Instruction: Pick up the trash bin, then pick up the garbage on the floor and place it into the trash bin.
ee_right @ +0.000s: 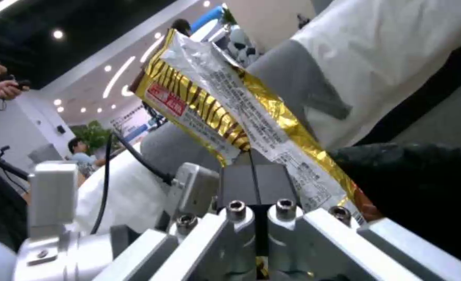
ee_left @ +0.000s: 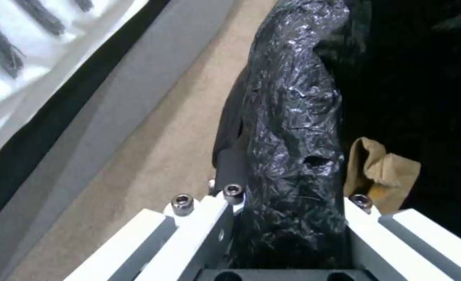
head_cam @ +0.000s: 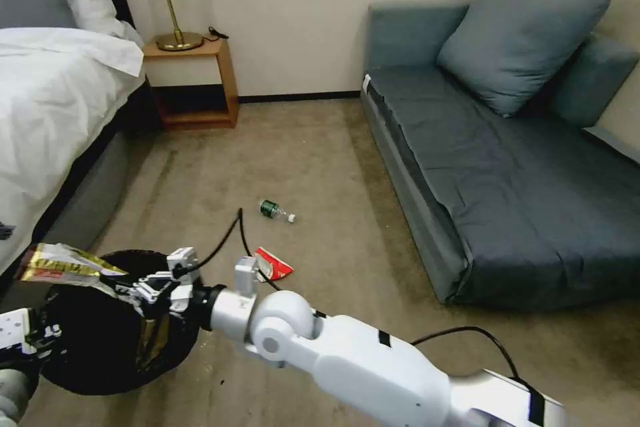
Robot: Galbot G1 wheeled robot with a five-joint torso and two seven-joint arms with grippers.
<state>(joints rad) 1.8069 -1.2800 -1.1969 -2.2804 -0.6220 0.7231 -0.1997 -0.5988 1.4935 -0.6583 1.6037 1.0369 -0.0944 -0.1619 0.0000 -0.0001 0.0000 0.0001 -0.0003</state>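
Right gripper is clamped on one end of the yellow-silver wrapper, whose long axis sticks out over the trash bin rim on the bed side, so I judge the drop point lies just below the pads. Left gripper pinches the bin's black-bagged rim, brown paper bag already inside; bottle and red-and-white packet lie on the carpet, nearer my right arm. Wrapper print isn't readable.

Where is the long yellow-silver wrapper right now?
The long yellow-silver wrapper is pinched in the right gripper at the head view's lower left, above the black-lined trash bin, beside the bed.
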